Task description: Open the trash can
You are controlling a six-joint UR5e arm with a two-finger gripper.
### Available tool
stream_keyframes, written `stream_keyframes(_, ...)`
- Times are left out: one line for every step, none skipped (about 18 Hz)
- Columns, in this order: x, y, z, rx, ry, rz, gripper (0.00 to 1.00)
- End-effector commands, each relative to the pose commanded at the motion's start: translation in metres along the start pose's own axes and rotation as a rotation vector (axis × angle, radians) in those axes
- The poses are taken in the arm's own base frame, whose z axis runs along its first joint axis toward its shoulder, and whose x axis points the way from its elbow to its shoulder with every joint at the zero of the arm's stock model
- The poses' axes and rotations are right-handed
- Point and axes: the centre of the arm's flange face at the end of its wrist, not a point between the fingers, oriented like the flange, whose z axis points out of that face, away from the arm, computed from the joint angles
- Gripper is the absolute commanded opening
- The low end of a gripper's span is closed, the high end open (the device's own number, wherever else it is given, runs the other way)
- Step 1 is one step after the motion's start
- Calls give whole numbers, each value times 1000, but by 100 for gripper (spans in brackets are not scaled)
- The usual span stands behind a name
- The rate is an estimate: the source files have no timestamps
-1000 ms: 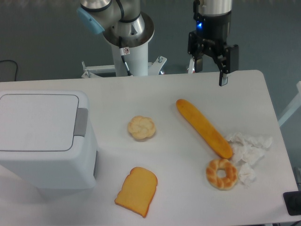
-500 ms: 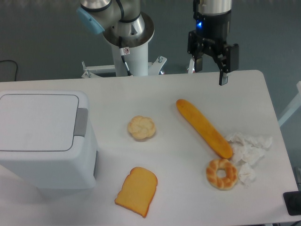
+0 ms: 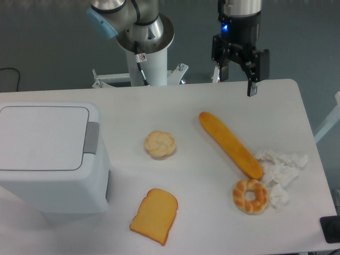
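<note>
Camera view from above and in front of a white desk [image 3: 159, 103] with rounded corners. At the near left stands the large white boxy plastic trash can [image 3: 50, 159] with rounded corners. Its flat rectangular lid [image 3: 42, 137] lies shut, and a grey push-button tab [image 3: 91, 137] sits along the lid's right edge.

At the far right, above the back edge of the desk, hangs the black two-finger end effector [image 3: 236, 79], with a small blue light glowing on the wrist above it. Its fingers are spread apart and hold nothing. It is well apart from the trash can.

Bread items lie on the desk between the two. A small round pale bun [image 3: 160, 144] sits near the middle. A slice of golden-orange toast [image 3: 154, 215] lies at the near edge, just right of the trash can. A long orange-brown baguette [image 3: 229, 143] runs diagonally from the centre toward the near right. Just beside its near end lies a ring-shaped braided pastry [image 3: 250, 196]. Crumpled white paper [image 3: 280, 170] lies at the right, touching the pastry and next to the baguette's end.

Behind the desk stands the robot's white base column [image 3: 146, 58], with a grey and light-blue joint above it.
</note>
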Motion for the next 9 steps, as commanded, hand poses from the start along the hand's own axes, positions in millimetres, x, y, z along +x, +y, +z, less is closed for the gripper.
stream_keyframes(0, 0, 0, 0, 1, 0, 100)
stream_keyframes(0, 0, 0, 3, 1, 0, 100)
stream_keyframes(0, 0, 1, 3, 3, 1, 100)
stream_keyframes(-1, 0, 1, 6, 2, -1, 100)
stream_keyframes(-2, 1, 1, 5, 2, -2, 100)
stream_keyframes(-2, 2, 1, 9, -1, -3, 100)
stream_keyframes(-2, 3, 3, 13, 1, -6, 100)
stream_keyframes(-3, 5, 4, 13, 3, -11, 100)
stream_keyframes(-3, 6, 5, 13, 6, -14, 100)
